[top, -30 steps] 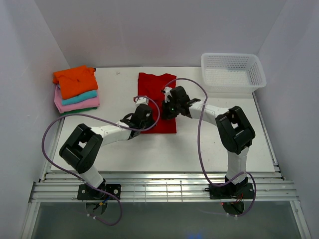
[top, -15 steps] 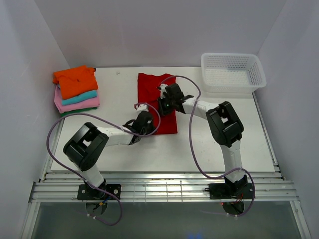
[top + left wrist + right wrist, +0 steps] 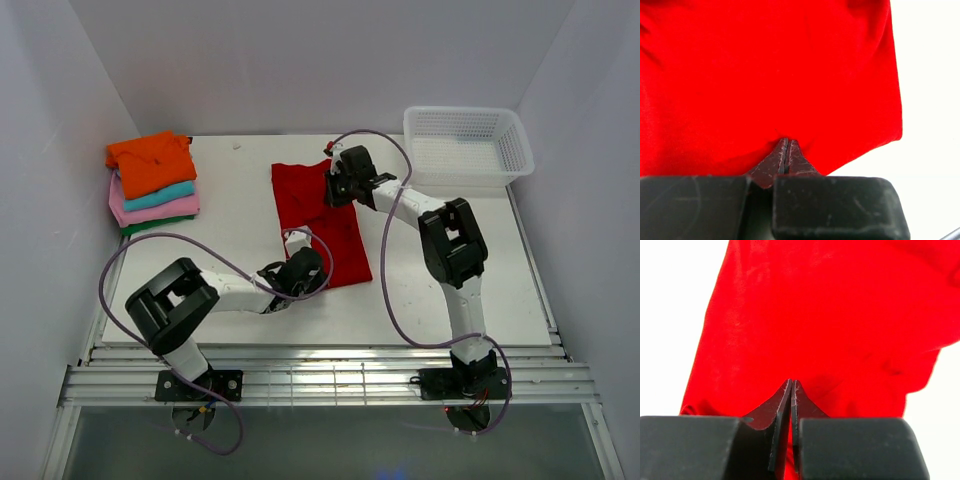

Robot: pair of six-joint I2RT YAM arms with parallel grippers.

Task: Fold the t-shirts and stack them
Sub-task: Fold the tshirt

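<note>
The bright red t-shirt (image 3: 322, 228) lies stretched at a slant in the middle of the table. My left gripper (image 3: 306, 270) is shut on its near hem, and the left wrist view shows the closed tips (image 3: 787, 143) pinching red cloth (image 3: 765, 75). My right gripper (image 3: 334, 186) is shut on the right side of the shirt's far half, and the right wrist view shows cloth between its closed tips (image 3: 791, 383), with the red shirt (image 3: 815, 310) spread beyond. A folded stack sits at the far left: orange (image 3: 150, 160) on top, then teal (image 3: 162, 194), pink (image 3: 150, 209) and dark green (image 3: 150, 225).
A white plastic mesh basket (image 3: 468, 146) stands at the far right corner. Purple cables (image 3: 398, 260) loop from both arms over the table. White walls close in the table on the left, right and back.
My right gripper moved farther back and my left gripper moved nearer and to the right. The red shirt between them has shifted nearer and now lies at a slant.
</note>
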